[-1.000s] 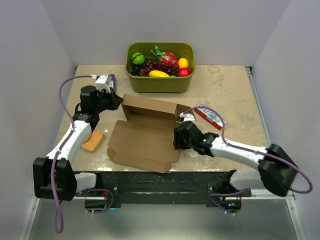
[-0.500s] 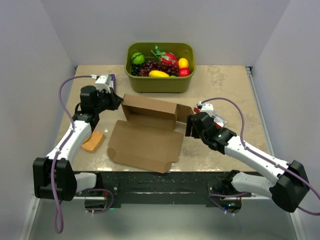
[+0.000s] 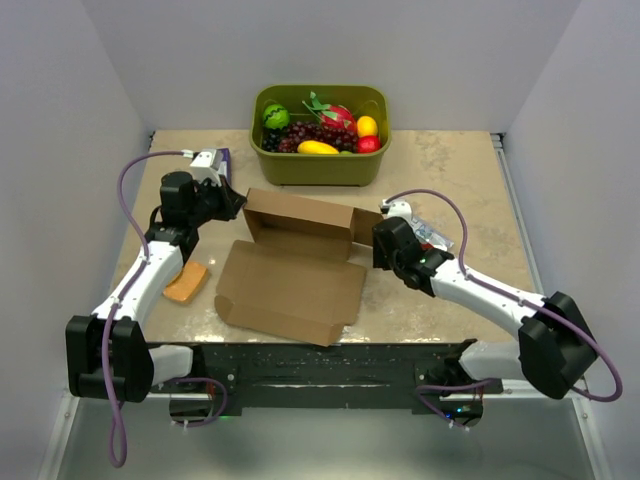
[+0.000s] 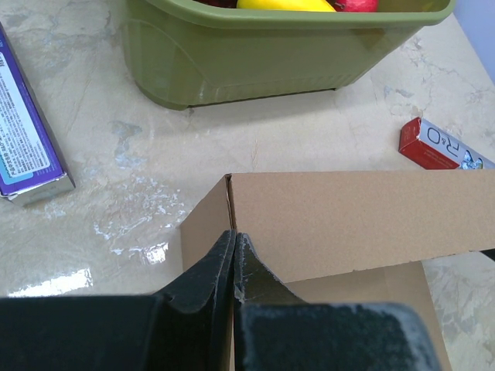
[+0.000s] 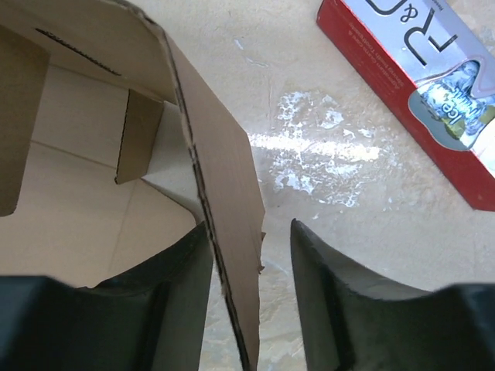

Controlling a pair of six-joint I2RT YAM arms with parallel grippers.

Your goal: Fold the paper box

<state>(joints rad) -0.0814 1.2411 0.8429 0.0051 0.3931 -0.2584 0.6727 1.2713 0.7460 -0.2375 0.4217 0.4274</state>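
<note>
On my left wrist feed the green tub (image 4: 255,62) runs off the top edge, so I get only slivers of fruit. The purple carton (image 4: 27,147) is cropped at the left and the red packet (image 4: 435,145) at the right. The left gripper (image 4: 233,239) blocks the near part of the paper box (image 4: 348,216). On the right wrist feed, packet and box both leave the frame, and the flap's lower end drops out of view between the fingers of the right gripper (image 5: 247,232). From above, the right arm (image 3: 480,290) covers most of the packet — only the left gripper's fingertips show.
</note>
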